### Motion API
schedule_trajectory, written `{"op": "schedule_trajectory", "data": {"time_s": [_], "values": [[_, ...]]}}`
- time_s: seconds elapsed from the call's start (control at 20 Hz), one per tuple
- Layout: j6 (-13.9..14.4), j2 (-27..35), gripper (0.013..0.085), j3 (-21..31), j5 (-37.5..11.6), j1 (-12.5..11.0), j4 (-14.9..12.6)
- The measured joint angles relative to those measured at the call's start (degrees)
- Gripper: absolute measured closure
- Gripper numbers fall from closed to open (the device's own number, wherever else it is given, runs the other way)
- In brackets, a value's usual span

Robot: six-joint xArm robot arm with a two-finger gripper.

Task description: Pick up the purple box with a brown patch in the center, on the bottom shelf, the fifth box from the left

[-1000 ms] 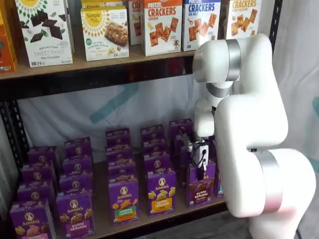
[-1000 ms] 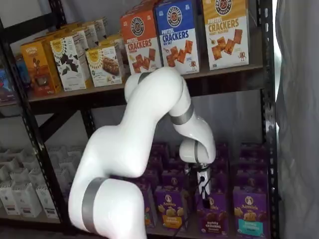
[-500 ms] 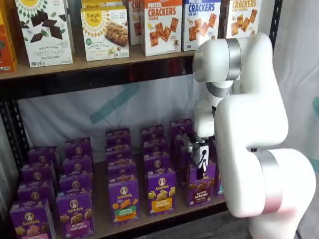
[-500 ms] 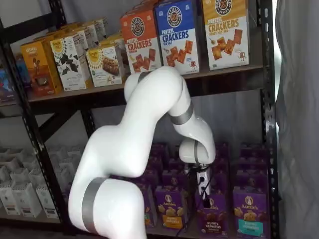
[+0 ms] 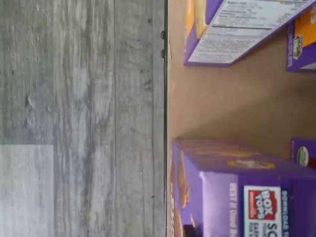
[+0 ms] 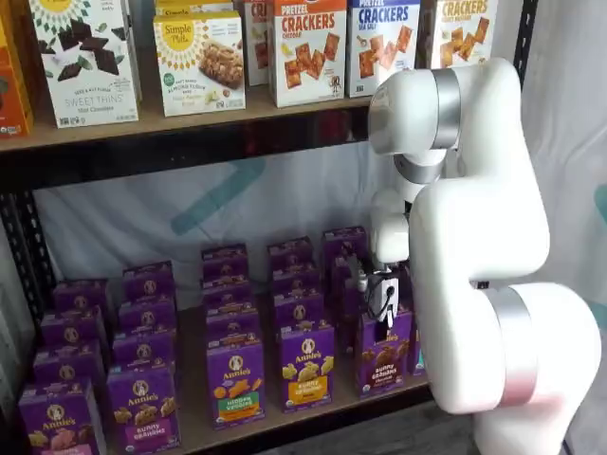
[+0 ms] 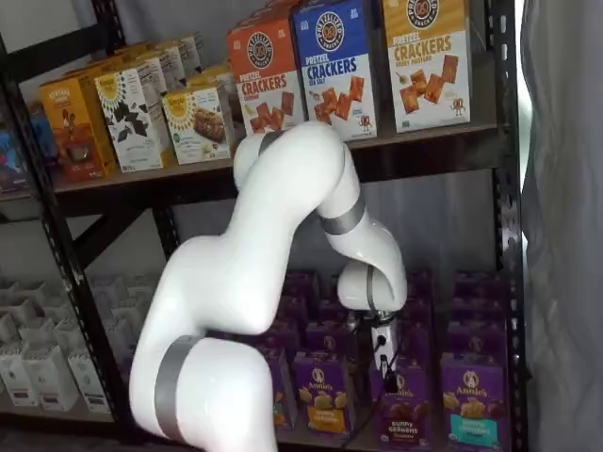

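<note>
claw [image 7: 388,375] above purple box [image 7: 408,407] — at bottom shelf [image 6: 275,417] front edge.

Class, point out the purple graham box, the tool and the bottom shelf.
purple graham box [image 6: 381,353], a shelf view, on its front face.
tool [image 7: 386,379], a shelf view, at its dark tip.
bottom shelf [image 6: 194,422], a shelf view, on bare board.

The white arm [image 6: 474,237] covers the bottom shelf's [image 6: 275,417] far end at 3 o'clock, the gripper [image 7: 384,363] sits too small and side-on to read, and the purple box [image 6: 382,353] is partly hidden.
</note>
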Motion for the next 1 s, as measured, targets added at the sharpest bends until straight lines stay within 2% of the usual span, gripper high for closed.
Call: {"op": "schedule_trajectory", "data": {"time_s": [0.2, 0.7, 1.0], "values": [[0.1, -1.6, 0.0730, 2.5, -0.3, 0.1, 0.0], [-2.4, -9.8, 0.0730, 13.9, -2.7, 1.5, 4.1], [-0.6, -17.4, 0.0730, 22.5, -2.6, 2.8, 3.6]]}}
